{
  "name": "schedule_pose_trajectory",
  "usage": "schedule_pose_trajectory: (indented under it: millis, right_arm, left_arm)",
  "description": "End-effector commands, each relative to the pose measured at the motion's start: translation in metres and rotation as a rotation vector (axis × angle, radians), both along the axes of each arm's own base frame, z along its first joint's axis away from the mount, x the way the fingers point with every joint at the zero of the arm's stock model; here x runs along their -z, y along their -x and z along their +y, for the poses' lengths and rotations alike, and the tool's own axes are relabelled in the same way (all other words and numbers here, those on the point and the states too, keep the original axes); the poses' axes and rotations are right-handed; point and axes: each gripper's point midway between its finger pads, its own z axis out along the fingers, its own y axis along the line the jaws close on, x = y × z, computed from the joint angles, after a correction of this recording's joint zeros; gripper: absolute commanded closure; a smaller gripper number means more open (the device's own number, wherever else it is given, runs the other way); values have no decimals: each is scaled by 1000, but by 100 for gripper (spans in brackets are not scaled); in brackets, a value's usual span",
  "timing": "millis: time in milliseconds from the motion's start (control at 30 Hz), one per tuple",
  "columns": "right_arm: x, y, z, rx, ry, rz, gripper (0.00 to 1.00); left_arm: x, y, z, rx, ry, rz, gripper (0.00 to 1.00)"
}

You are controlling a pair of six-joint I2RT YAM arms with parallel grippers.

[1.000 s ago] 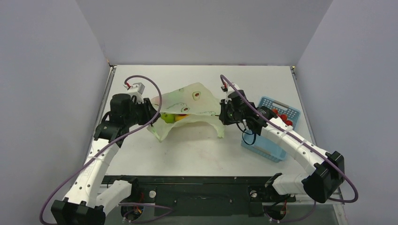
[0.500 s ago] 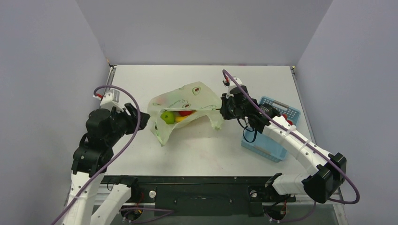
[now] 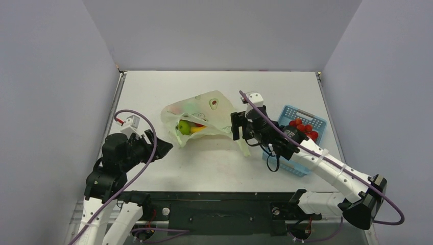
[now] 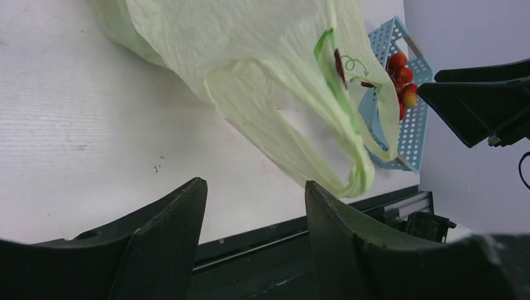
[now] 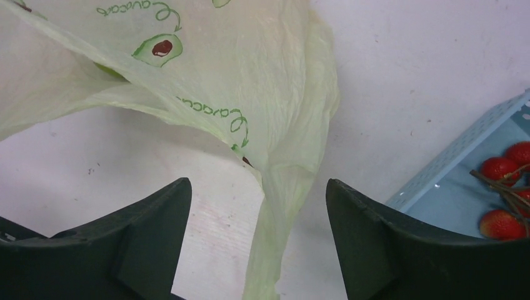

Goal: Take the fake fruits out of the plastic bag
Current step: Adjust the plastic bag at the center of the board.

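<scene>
Both grippers are open-jawed and hold nothing. The left gripper (image 4: 255, 183) hangs over bare table just beside the left end of the plastic bag (image 3: 209, 108). The right gripper (image 5: 257, 182) sits at the bag's right end, where one loose handle strip (image 5: 270, 250) trails down between its spread fingers without being pinched.

There is one bag, lying crumpled in the middle of the white table (image 3: 153, 87) with its mouth turned toward the front edge of the table. Three fake fruits (image 3: 190, 127) show in that mouth, still inside: one green (image 3: 183, 126), one red (image 3: 200, 124) and one yellow (image 3: 197, 129), packed together. Whether more lie deeper under the film cannot be told.

Just right of the bag stands one blue lattice basket (image 3: 309, 114). It holds a cluster of at least four small red berries (image 3: 302, 126), and the right arm crosses over its near side.

A second ago both grippers were at the bag's two ends, stretching it between them. Since then the left gripper has drawn back toward its base, the right one has let go, and the bag has sagged onto the table.
</scene>
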Motion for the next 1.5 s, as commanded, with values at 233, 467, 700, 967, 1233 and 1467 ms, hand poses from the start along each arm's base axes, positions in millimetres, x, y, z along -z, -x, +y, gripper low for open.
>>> schedule_pose_trajectory:
  millis: [233,467,700,967,1233,1467]
  right_arm:
    - [49,30,-18,113,62,-38,24]
    - [76,43,-8,96,69,-17,24]
    - [94,42,-11,128,172,-50,25]
    - [96,38,-6,153,213,-81,36]
    - [59,20,-39,293,270,-189,100]
    - [-6,12,-49,257,36,-198,100]
  left_arm:
    - [-21,-2,-35,78,29,-28,42]
    - [-39,-19,-52,26,-18,-84,41]
    - [-32,-30,-65,-53,-352,-161,40]
    - [-19,-42,-60,-120,-512,-178,41]
    - [-5,-22,-34,-48,-525,-199,100]
    - [35,40,-51,255,-326,-54,100]
